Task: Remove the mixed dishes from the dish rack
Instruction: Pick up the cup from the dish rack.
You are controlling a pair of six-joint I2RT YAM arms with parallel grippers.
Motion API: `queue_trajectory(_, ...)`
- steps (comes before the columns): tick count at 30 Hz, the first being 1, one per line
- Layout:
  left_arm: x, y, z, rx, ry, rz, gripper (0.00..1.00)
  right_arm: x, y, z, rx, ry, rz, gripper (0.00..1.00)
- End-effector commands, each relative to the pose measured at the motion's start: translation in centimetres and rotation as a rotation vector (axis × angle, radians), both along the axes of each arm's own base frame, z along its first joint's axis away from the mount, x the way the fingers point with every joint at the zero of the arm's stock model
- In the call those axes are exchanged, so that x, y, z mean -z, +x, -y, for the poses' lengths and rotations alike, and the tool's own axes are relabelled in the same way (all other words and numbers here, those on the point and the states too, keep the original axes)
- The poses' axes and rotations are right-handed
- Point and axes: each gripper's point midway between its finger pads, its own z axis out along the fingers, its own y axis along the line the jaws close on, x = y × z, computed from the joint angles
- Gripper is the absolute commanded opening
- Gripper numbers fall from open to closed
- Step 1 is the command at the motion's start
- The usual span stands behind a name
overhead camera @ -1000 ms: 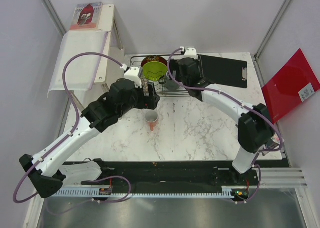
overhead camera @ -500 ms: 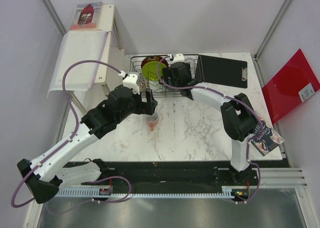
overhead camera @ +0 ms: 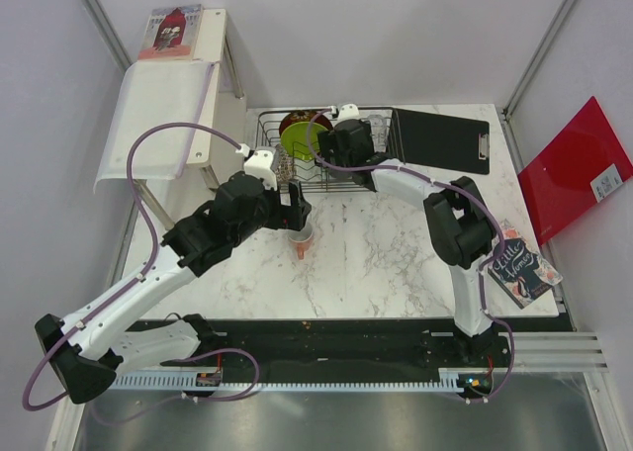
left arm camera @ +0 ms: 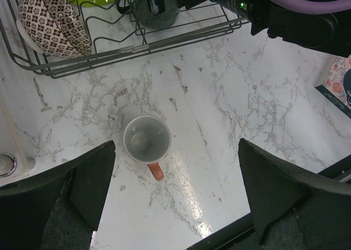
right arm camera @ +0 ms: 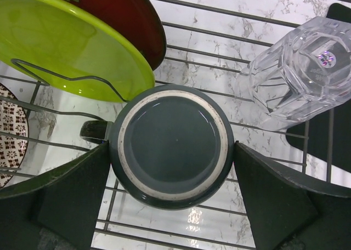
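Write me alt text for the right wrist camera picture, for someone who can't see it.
A dark grey mug, bottom up in the wire dish rack, sits between the open fingers of the right gripper. A lime-green plate stands at upper left with a dark red bowl behind it, and a clear glass lies at upper right.

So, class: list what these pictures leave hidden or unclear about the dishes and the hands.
- Dark grey mug: in the top view the right arm covers it; the right wrist view shows it base-up, inside unseen.
- Small patterned bowl: cut by frame edges in both wrist views.
- Right hand: fingers flank the mug; contact unclear.
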Motion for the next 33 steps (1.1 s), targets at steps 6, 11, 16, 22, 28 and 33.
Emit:
queue_trajectory(6, -0.4, 0.4, 0.3, 0.005, -0.01, 0.036, 0.99, 1.2, 1.1, -1.1, -0.004, 0.036, -0.018, 0.98)
queue_trajectory(11, -0.2, 0.3, 0.2, 0.005, -0.01, 0.031, 0.99, 1.4, 0.9, -1.0, 0.006, 0.042, -0.031, 0.94)
queue_trajectory(16, -0.1, 0.2, 0.1, -0.002, -0.011, 0.03, 0.99, 0.5, 0.0, 0.4, 0.049, 0.031, -0.021, 0.69)
queue_trajectory(22, 0.2, 0.2, 0.3, 0.0, -0.014, 0.019, 0.99, -0.3, -1.1, 1.0, 0.049, 0.041, -0.021, 0.37)
queue_trajectory(28, 0.2, 0.3, 0.1, -0.009, -0.012, 0.022, 0.99, -1.9, -2.0, 2.5, 0.109, 0.055, 0.002, 0.0)
queue_trajectory(33, 0.3, 0.5, 0.2, -0.015, -0.007, 0.019, 0.99, -3.4, -2.6, 2.9, 0.117, 0.082, 0.022, 0.0)
